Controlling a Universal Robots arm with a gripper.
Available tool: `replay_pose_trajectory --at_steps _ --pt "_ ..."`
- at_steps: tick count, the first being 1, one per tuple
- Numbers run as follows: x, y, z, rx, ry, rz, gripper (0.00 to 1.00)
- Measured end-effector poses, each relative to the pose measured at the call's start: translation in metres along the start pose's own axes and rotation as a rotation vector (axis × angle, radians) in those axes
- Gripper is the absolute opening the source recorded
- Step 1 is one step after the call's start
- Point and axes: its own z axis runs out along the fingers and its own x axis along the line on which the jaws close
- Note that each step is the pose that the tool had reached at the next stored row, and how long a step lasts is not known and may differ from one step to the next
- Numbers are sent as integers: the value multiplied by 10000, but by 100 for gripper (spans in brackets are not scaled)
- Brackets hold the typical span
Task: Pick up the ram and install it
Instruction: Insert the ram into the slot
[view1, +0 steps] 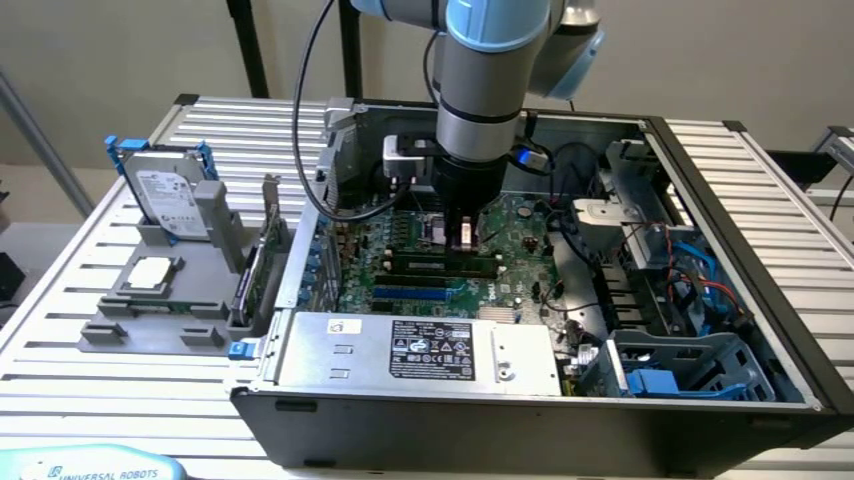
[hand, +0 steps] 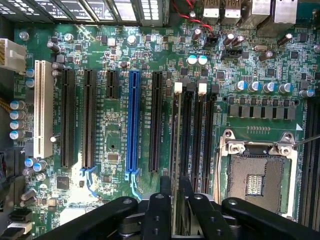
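My gripper (view1: 461, 240) hangs straight down over the motherboard (view1: 514, 225) inside the open computer case (view1: 534, 420). The ram (view1: 427, 266), a narrow green stick with dark chips, lies along a memory slot just below the fingers. In the wrist view the ram (hand: 176, 140) shows edge-on in a black slot with a white end clip, running between my two black fingers (hand: 165, 192). The jaws stand a little apart on either side of its upper edge, and the gripper (hand: 175, 192) is open by a narrow gap.
A power supply (view1: 427, 350) sits in front of the board, with cables and a drive cage (view1: 681, 365) on the exterior view's right. Outside the case stand a hard drive (view1: 174, 200) and an expansion card (view1: 267, 260). The CPU socket (hand: 257, 177) lies close beside the memory slots.
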Motion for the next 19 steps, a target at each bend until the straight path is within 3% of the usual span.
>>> replay_pose_trajectory --at_steps 12,15,19 --pt "2 10 -209 0 0 0 22" --pt "2 19 -236 0 -4 0 11" --pt "2 21 -238 1 -8 0 11"
